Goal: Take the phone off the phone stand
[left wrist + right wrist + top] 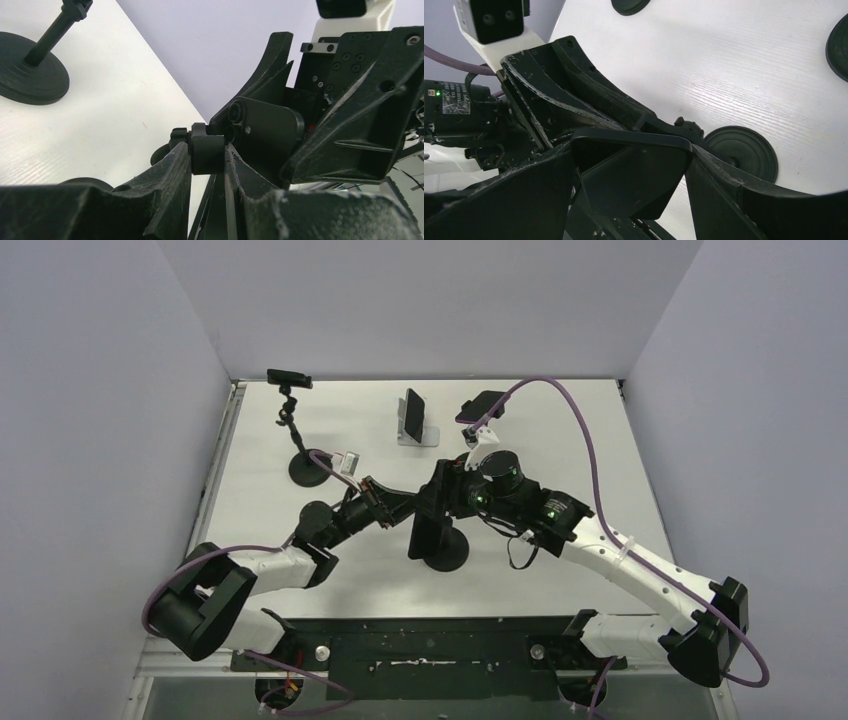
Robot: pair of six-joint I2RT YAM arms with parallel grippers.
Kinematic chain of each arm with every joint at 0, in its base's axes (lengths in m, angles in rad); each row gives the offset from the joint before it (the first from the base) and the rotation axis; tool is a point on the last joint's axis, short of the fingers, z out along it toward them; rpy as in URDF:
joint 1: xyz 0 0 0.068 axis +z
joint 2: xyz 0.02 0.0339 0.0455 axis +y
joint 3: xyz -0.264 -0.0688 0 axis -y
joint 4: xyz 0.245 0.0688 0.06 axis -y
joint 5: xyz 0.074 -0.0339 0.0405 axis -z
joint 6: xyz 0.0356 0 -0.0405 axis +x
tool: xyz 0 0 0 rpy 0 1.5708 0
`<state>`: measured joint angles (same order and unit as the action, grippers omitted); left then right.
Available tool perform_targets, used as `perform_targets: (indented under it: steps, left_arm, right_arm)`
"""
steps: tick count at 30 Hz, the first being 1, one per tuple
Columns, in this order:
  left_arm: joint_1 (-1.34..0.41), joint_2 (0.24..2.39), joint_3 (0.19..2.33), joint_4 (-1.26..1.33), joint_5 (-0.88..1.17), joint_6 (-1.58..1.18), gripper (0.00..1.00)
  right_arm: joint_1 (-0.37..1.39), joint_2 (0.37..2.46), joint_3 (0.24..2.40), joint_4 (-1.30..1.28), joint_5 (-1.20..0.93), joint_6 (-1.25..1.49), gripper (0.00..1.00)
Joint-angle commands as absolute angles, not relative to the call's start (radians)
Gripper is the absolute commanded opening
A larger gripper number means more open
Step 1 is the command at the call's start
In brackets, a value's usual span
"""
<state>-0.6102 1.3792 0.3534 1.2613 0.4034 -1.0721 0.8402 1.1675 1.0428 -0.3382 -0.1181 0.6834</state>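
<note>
The phone [634, 175] sits in the phone stand [445, 555] at the middle of the desk [380, 585], not yet free of its cradle. The right end effector [631, 150] is clamped across the phone's width near its upper edge. The left end effector [206, 155] is pinched nearly together on a small black knob at the stand's neck, just behind the phone's back. The main risk, as I judge it, is that the cradle grips harder than the left pinch holds. A pull from the right arm would then drag the whole stand along, tilt it on its round base, or twist the knob out from between the left fingers [170, 170]. The purchase there is small and rounded, so a slip looks plausible. The phone itself is smooth and held only at its edges, so a skewed or jerky pull could let it rotate or drop onto the desk. The two end effectors are also crowded close together, so a lift that is not straight away from the cradle could knock one against the other. Three other stands, a tall jointed stand, a silver stand and a black stand, stand farther back, where a wide swing might reach them.
</note>
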Motion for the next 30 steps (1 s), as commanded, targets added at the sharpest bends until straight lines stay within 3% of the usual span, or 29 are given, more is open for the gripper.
perform_targets:
  steps: [1,10,18,28,29,30]
  left_arm:
    - [-0.632,1.368,0.400,1.143,0.386,-0.977,0.00]
    - [-0.633,1.363,0.427,1.088,0.390,-0.950,0.00]
    - [-0.633,1.330,0.439,1.029,0.398,-0.944,0.37]
    - [-0.624,1.213,0.454,0.935,0.365,-0.938,0.68]
    - [-0.617,1.190,0.453,0.918,0.359,-0.936,0.91]
    - [-0.608,1.163,0.447,0.900,0.348,-0.934,0.96]
  right_arm:
    - [0.839,1.149,1.120,-0.255,-0.160,0.713,0.00]
    - [0.847,1.135,1.171,-0.264,-0.159,0.699,0.00]
    - [0.848,1.116,1.250,-0.340,-0.155,0.633,0.00]
    - [0.847,1.068,1.288,-0.409,-0.142,0.579,0.00]
    - [0.847,1.063,1.292,-0.415,-0.139,0.572,0.00]
    - [0.848,1.058,1.297,-0.423,-0.136,0.569,0.00]
